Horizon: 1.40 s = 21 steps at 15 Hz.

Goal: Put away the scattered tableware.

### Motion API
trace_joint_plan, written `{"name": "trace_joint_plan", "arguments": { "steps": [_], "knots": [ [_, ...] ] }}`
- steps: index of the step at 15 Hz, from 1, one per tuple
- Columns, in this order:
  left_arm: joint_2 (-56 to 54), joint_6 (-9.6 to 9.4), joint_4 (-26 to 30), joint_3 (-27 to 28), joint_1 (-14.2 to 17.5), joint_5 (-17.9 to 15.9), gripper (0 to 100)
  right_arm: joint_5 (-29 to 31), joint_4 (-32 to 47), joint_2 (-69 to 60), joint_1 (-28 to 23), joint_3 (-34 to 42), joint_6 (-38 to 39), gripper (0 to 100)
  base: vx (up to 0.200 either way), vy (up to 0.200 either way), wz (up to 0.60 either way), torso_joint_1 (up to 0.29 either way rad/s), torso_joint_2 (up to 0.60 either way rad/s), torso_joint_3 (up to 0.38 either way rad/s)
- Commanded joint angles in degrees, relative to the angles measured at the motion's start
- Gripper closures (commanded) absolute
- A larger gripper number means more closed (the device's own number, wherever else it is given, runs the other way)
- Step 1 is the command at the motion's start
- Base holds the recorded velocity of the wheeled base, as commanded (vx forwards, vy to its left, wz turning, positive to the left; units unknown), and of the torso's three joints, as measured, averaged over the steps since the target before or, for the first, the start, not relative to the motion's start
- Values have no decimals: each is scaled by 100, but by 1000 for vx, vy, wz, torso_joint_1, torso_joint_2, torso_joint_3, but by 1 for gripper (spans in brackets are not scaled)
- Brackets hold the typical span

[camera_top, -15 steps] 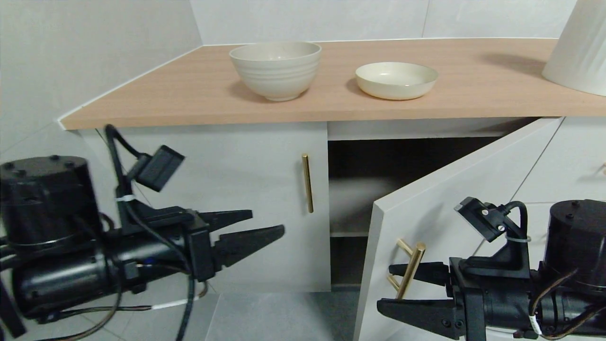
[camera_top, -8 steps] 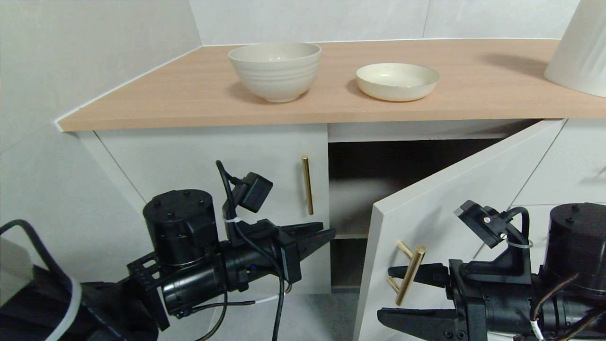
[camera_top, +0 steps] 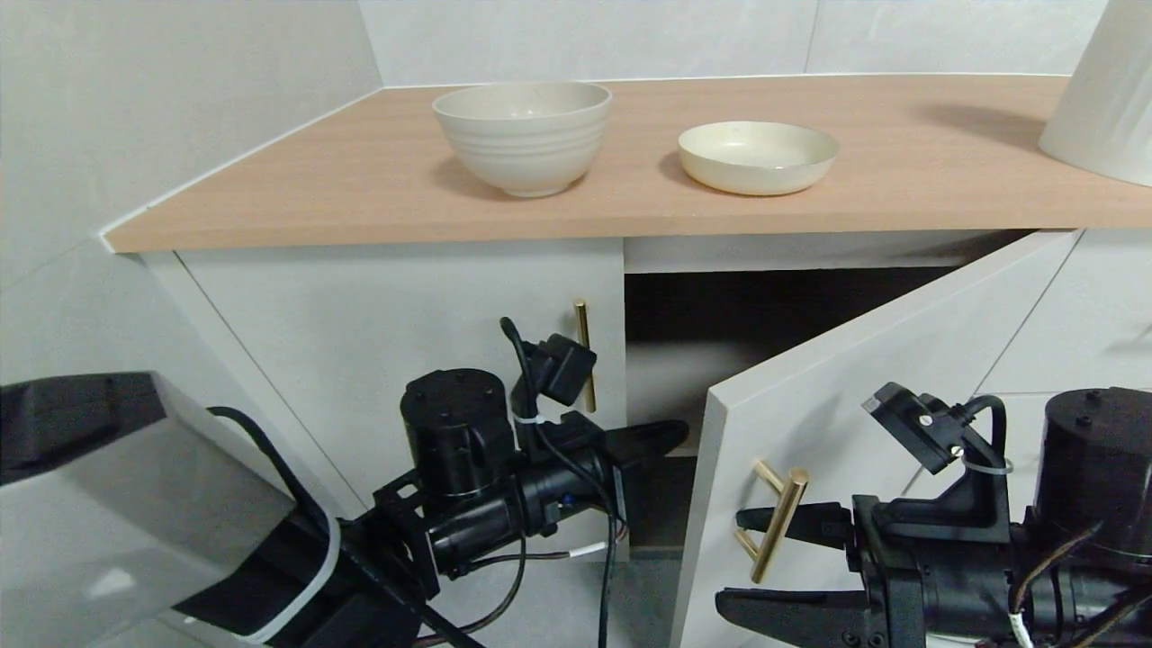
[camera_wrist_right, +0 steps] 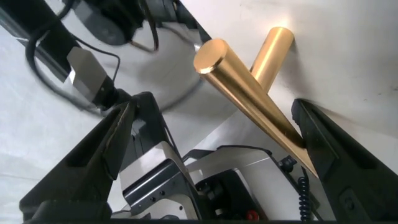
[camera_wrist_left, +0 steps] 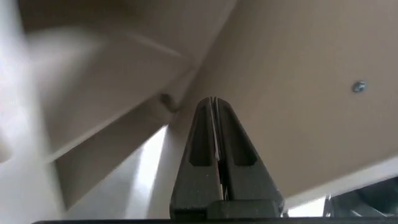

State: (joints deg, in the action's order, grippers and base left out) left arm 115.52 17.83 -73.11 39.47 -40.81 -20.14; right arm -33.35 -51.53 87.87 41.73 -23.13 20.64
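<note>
A deep ribbed cream bowl (camera_top: 522, 135) and a shallow cream dish (camera_top: 758, 156) stand on the wooden countertop (camera_top: 360, 193). Below them the right cabinet door (camera_top: 855, 360) hangs partly open. My left gripper (camera_top: 679, 432) is shut and empty, its tip at the mouth of the opening. In the left wrist view the shut left gripper (camera_wrist_left: 213, 109) points at the open door's inner face (camera_wrist_left: 112, 106). My right gripper (camera_top: 747, 562) is open, one finger on each side of the door's brass handle (camera_top: 778, 522). In the right wrist view that handle (camera_wrist_right: 249, 102) lies between the spread fingers (camera_wrist_right: 93, 162) of the right gripper (camera_wrist_right: 212, 118).
A tall white ribbed object (camera_top: 1102, 90) stands at the counter's right end. The left cabinet door is closed, with its own brass handle (camera_top: 583, 355). Tiled walls close off the left and back. The open door's edge (camera_top: 706, 504) stands between the two arms.
My left arm has swung forward and to the right, up to the cabinet opening, and its fingers have gone from open to shut. The right arm has stayed at the handle.
</note>
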Motion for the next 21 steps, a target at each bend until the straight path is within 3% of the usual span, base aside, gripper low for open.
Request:
{"name": "trace_joint_plan", "arguments": {
  "steps": [1, 8, 12, 14, 16, 17, 19, 21],
  "knots": [
    [138, 1, 7, 113, -322, 1, 100, 154, -6, -15, -60, 19, -42, 0, 0, 0, 0, 0, 0, 0],
    [-21, 1, 148, 52, -568, 1, 100, 488, -6, -121, -824, 361, -227, 0, 0, 0, 0, 0, 0, 0],
    [-196, 1, 473, 69, -691, 1, 100, 2026, 3, -420, -842, 581, -666, 0, 0, 0, 0, 0, 0, 0],
    [-267, 1, 490, 69, -700, 1, 100, 2246, 73, -789, -771, 704, -1062, 0, 0, 0, 0, 0, 0, 0],
    [-337, 1, 596, 96, -700, 1, 100, 2263, 864, -1448, -763, 564, -1352, 0, 0, 0, 0, 0, 0, 0],
    [-363, 1, 833, 157, -700, 1, 100, 2254, 2068, -1958, -754, 177, -1501, 0, 0, 0, 0, 0, 0, 0],
    [-337, 1, 965, 210, -709, 1, 100, 2210, 2859, -2327, -728, -25, -1554, 0, 0, 0, 0, 0, 0, 0],
    [-319, 1, 1088, 333, -744, 1, 100, 2254, 2929, -2494, -728, -8, -1545, 0, 0, 0, 0, 0, 0, 0]
  ]
}}
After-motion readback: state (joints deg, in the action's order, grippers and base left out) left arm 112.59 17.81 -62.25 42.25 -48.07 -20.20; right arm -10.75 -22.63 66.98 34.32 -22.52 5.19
